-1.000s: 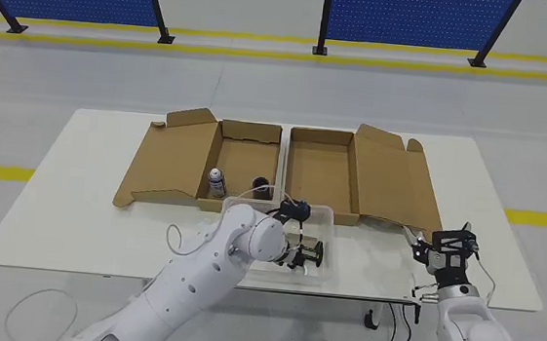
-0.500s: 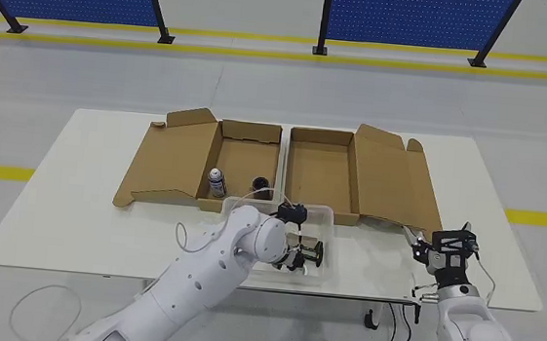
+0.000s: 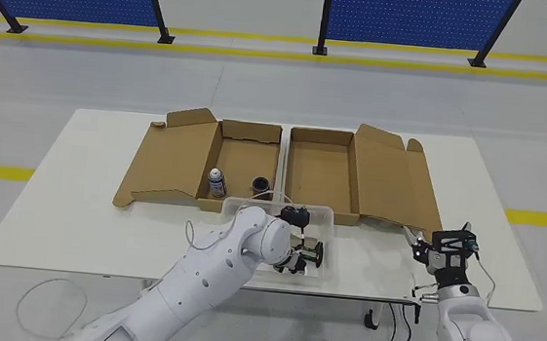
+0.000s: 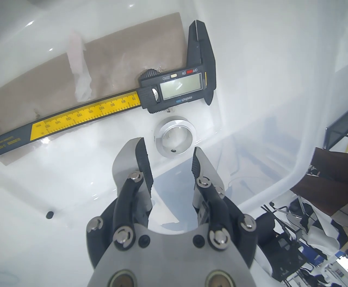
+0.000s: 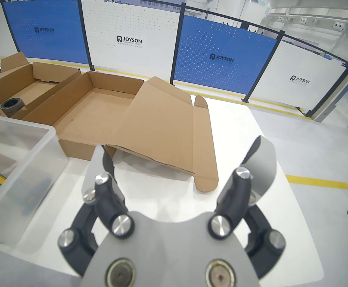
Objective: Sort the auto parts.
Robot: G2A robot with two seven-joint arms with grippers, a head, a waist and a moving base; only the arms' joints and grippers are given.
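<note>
My left gripper hangs open inside the clear plastic bin, just above a silver metal ring lying on the bin floor. Beyond the ring lies a black digital caliper with a yellow scale. In the top view the left gripper sits in the bin's right half. My right gripper is open and empty over bare table near the right front corner, and appears in the top view as well. The left cardboard box holds a small bottle and a dark cylinder.
The right cardboard box stands open with its lid flap spread toward the right gripper. A small black speck lies on the bin floor. Free table lies left of the boxes and along the front right.
The left arm has shifted slightly rightward and deeper within the bin. The right arm has stayed still.
</note>
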